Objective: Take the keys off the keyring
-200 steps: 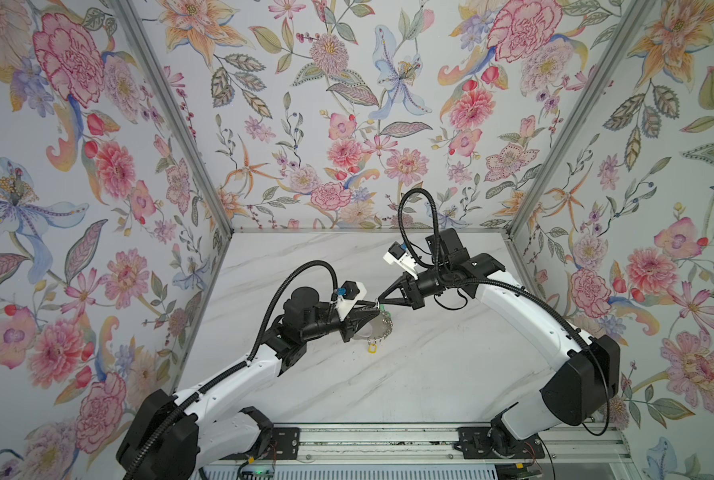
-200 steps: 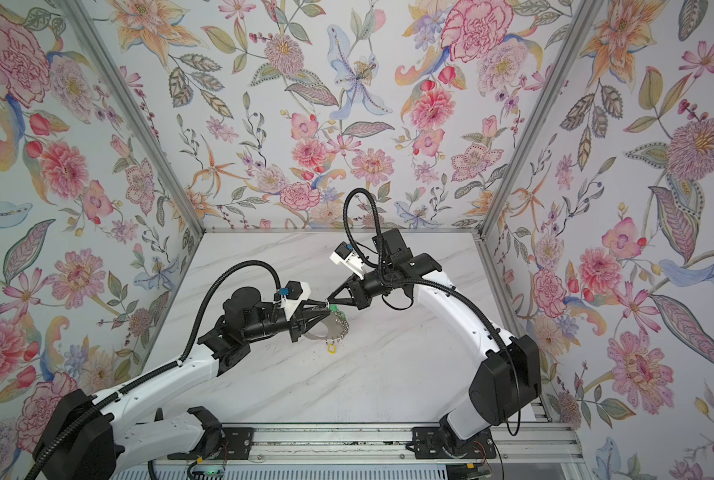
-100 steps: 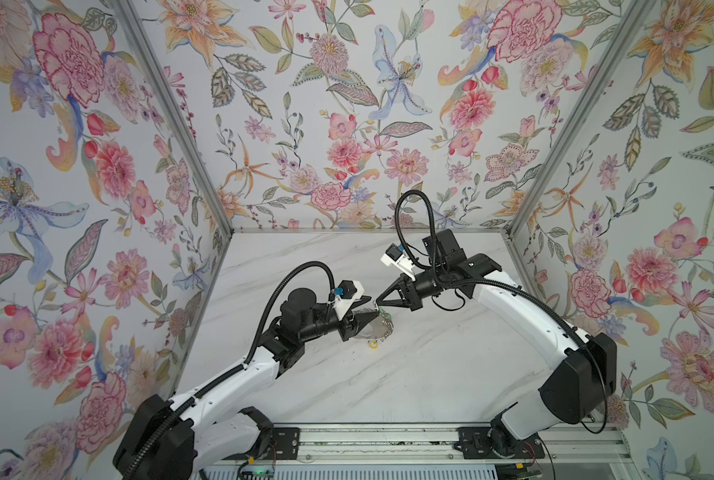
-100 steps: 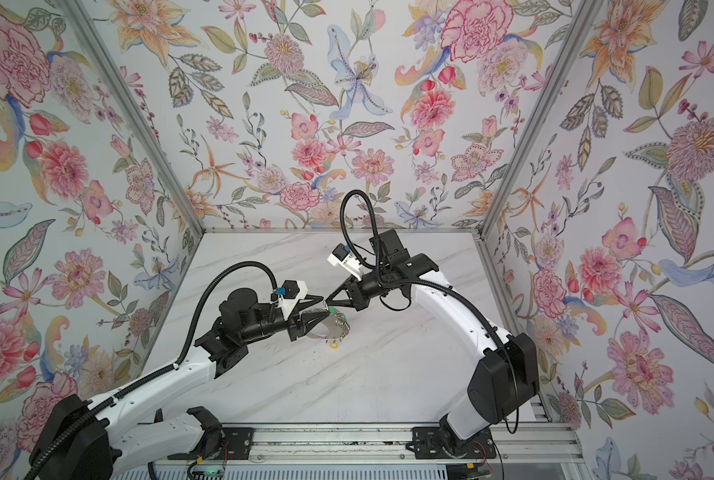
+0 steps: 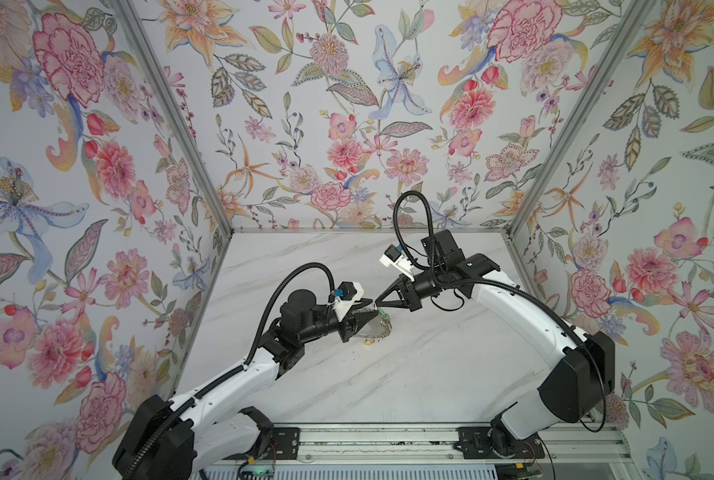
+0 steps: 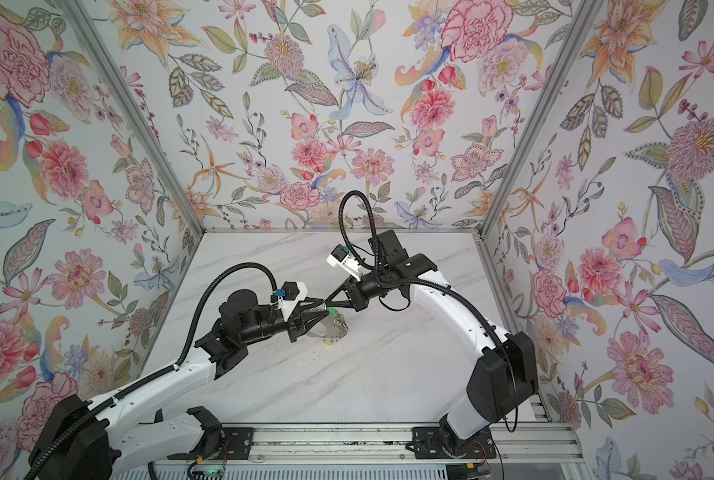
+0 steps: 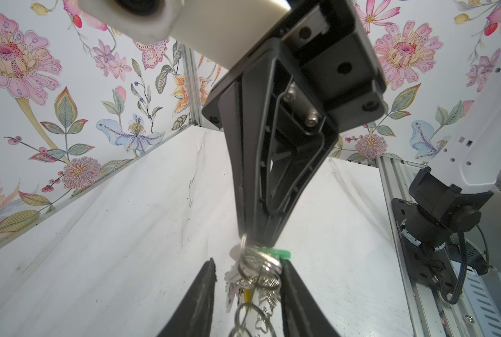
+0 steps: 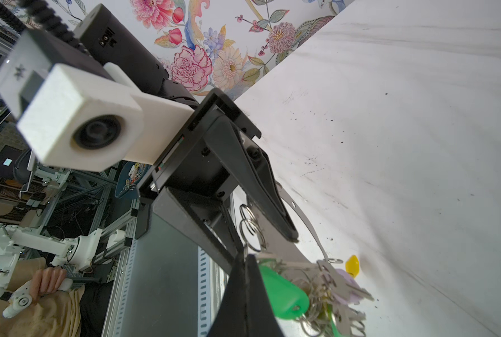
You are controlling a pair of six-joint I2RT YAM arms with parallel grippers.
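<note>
The keyring (image 5: 382, 327) (image 6: 339, 327), a grey crescent plate edged with wire rings, hangs between both grippers well above the table in both top views. The keys (image 7: 250, 277) bunch under it. A green tag (image 8: 284, 291) (image 7: 277, 253) is on top and a yellow tag (image 5: 369, 341) (image 8: 352, 264) hangs above the marble. My left gripper (image 7: 249, 261) (image 5: 371, 318) (image 8: 265, 243) is open around the bunch, one finger against the rings and the other clear of them. My right gripper (image 8: 244, 258) (image 7: 258, 239) (image 5: 375, 306) is shut at the top of the bunch, on the green-tagged key beside a wire ring.
The white marble table (image 5: 388, 386) is walled by floral panels on three sides. An aluminium rail (image 5: 388, 440) with both arm bases runs along the front edge. A lavender tag (image 8: 348, 283) sits in the bunch.
Both grippers and the bunch have barely moved. The right gripper stays shut on the bunch's top.
</note>
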